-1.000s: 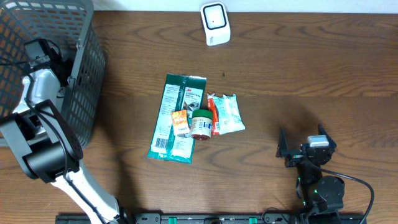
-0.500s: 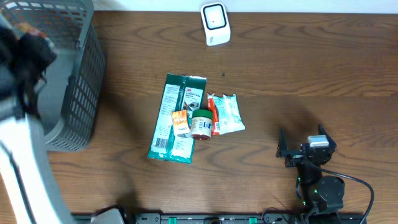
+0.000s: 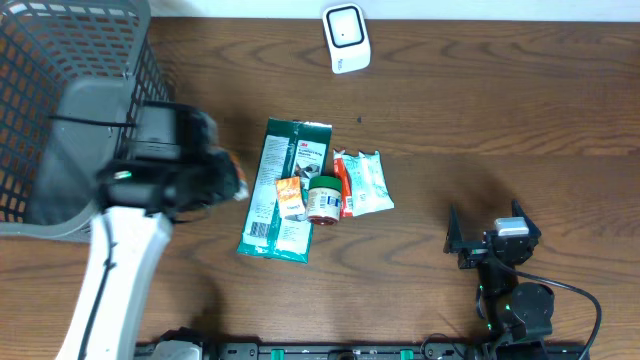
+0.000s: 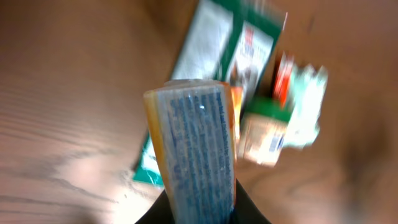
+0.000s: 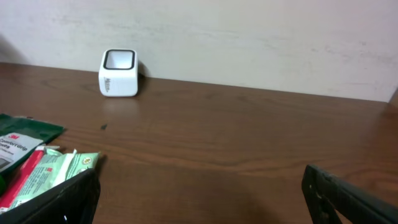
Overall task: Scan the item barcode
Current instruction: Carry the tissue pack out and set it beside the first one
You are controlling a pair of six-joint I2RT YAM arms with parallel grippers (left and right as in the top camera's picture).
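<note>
My left gripper hangs over the table just left of the pile, blurred by motion. It is shut on an orange-edged packet with blue print, which stands on end between the black fingers. The white barcode scanner sits at the table's far edge, also in the right wrist view as a scanner by the wall. My right gripper rests open at the front right with nothing between its fingers.
A pile lies mid-table: a long green packet, a small orange packet, a green-lidded jar and a white-green pouch. A grey mesh basket stands at the far left.
My left arm has swung out of the basket and rightward toward the pile, carrying the packet. The right arm has not moved.
</note>
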